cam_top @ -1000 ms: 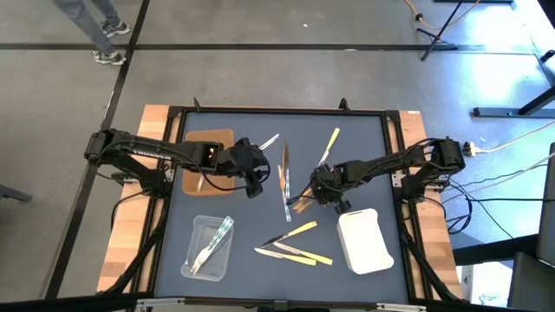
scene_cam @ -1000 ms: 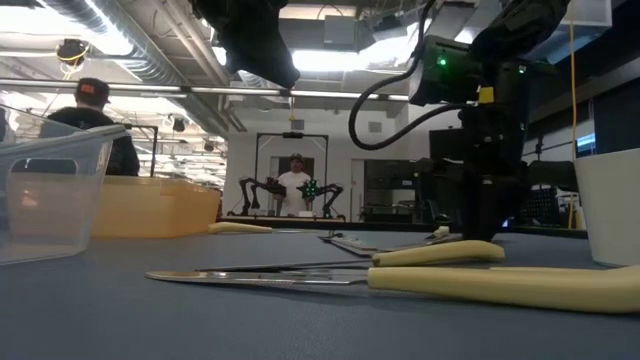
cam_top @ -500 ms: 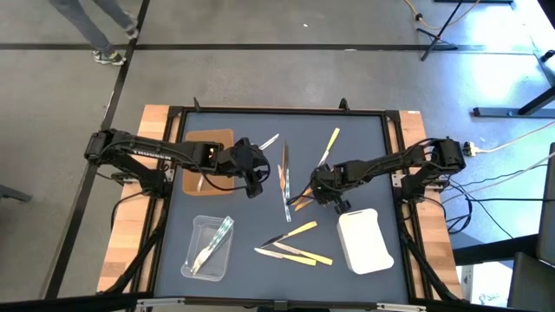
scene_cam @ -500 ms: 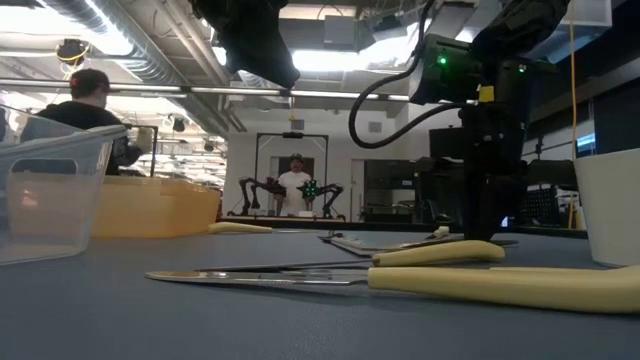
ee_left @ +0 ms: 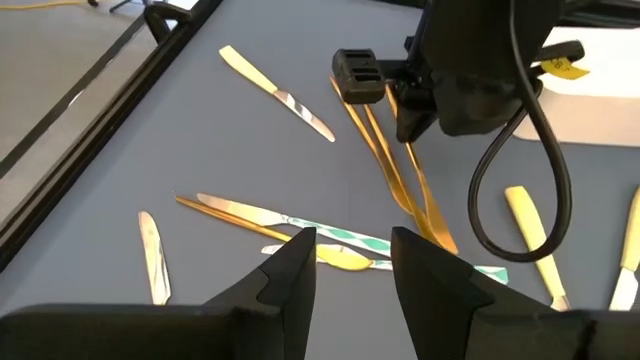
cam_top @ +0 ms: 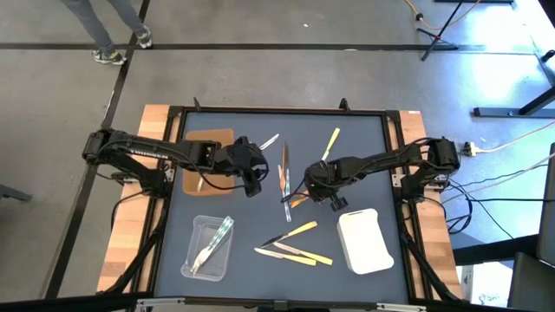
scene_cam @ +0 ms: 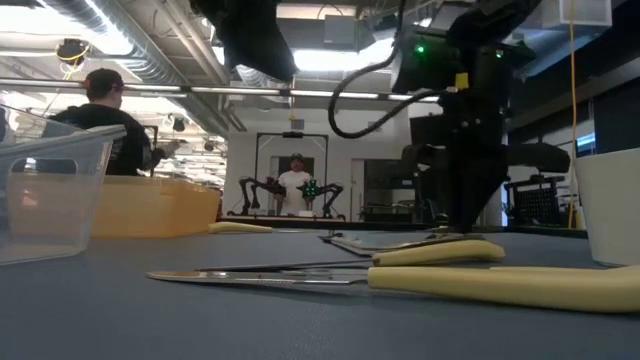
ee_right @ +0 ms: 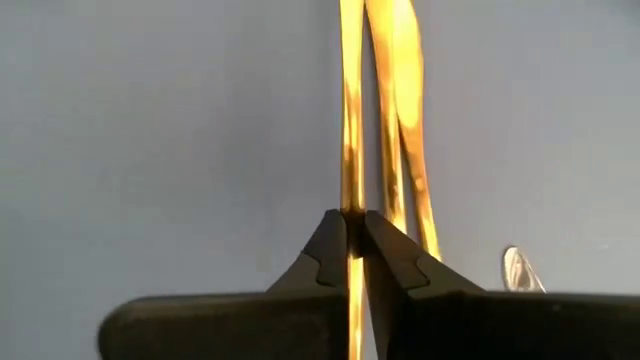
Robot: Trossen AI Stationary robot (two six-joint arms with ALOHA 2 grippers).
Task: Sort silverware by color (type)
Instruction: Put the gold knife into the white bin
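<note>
The right gripper has its jaws clamped on one thin gold-coloured metal utensil, whose shaft runs straight out ahead of the jaws, with two more gold-coloured utensils lying just beside it on the bench. To do this well, I judge it should lift straight up so the neighbours stay put. The left gripper waits nearby, jaws apart and empty.

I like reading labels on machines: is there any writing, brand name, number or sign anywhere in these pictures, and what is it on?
No readable text anywhere.
A small yellow tag on the right arm's cable: any print on it is too small to read.
The trays and silverware show no lettering.
</note>
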